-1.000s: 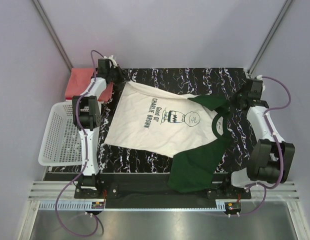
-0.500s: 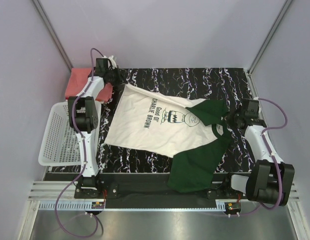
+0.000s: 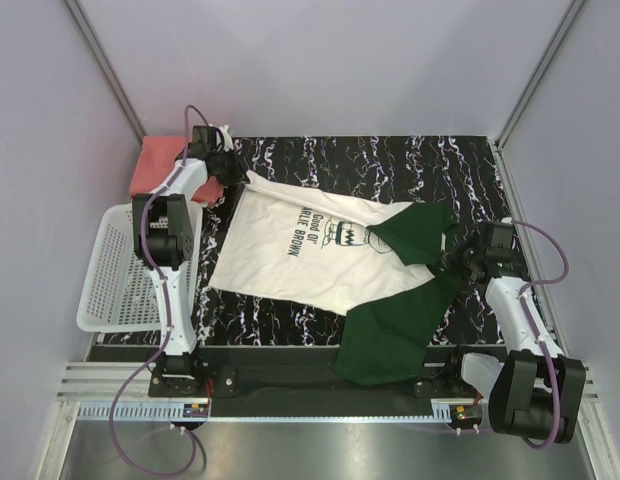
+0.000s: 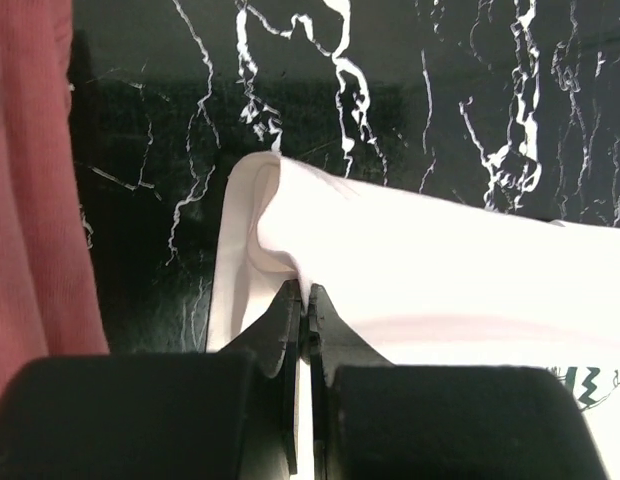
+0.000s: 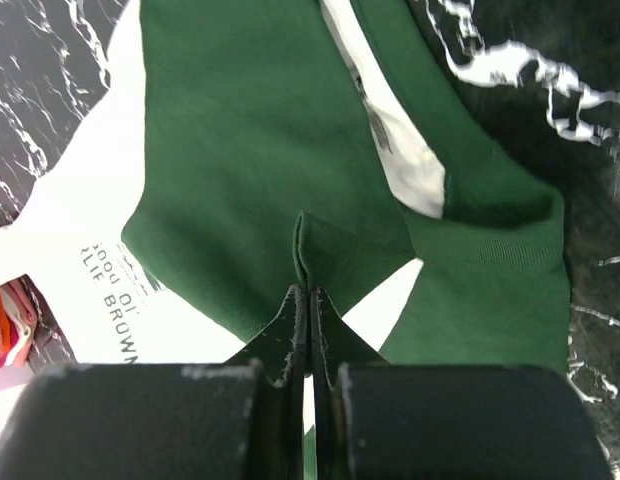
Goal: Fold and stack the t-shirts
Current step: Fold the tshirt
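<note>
Seen from above, the cream-white shirt [image 3: 275, 265] lies mostly flat to the right of the basket [image 3: 115, 270], with one green sleeve [image 3: 415, 228] doubled onto its chest. The salmon-red shirt [image 3: 155, 165] sits beyond the basket, partly hidden by the left arm, so its fold cannot be judged.

In the left wrist view, the left gripper [image 4: 301, 292] pinches a corner of the cream hem.

In the right wrist view, the right gripper [image 5: 308, 293] pinches the green sleeve.

Folding looks barely begun, and stacking remains.
</note>
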You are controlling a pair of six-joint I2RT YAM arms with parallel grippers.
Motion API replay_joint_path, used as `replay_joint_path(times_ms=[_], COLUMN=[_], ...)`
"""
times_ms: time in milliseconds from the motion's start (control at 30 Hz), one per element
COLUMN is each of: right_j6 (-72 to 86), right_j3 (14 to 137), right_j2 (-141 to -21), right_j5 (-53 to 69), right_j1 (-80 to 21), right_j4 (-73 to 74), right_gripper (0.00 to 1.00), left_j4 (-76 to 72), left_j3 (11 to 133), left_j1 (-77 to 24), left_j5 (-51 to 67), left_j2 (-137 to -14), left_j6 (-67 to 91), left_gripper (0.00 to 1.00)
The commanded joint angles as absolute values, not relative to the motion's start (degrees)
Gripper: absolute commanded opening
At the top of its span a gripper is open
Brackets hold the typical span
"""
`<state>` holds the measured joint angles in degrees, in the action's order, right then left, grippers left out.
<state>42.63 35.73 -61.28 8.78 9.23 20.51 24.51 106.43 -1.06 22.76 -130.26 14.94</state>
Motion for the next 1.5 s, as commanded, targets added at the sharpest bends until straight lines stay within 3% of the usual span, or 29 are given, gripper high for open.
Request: replay_joint_path(times_ms=[0, 1200, 1300, 1333, 1467], right_j6=[44.73, 52.03, 50.98, 50.45, 49.57], right_j3=[33.93, 22.85, 21.98, 21.80, 22.84], right_j2=[-57.84, -46.32, -46.49, -46.23, -44.30], right_j5=[10.99, 10.81, 13.00, 13.36, 13.62], right_j1=[8.53, 6.50, 6.50, 6.50, 6.50], right_j4=[19.16, 22.14, 22.50, 22.67, 25.48], right_gripper=[0.00, 0.00, 0.10, 0.18, 0.28], left_j4=[23.73, 23.55, 23.64, 23.64, 24.52], left_j3=[105.12, 100.72, 100.37, 100.37, 100.28], left_j1=[-0.70, -2.37, -2.72, -2.81, -2.90], left_j5=[20.74, 14.42, 13.54, 13.54, 14.32], left_j2=[-126.04, -125.42, -124.98, -124.55, -122.00], left_j6=[12.66, 12.39, 12.92, 13.09, 15.11], left_gripper=[0.00, 0.00, 0.07, 0.09, 0.21])
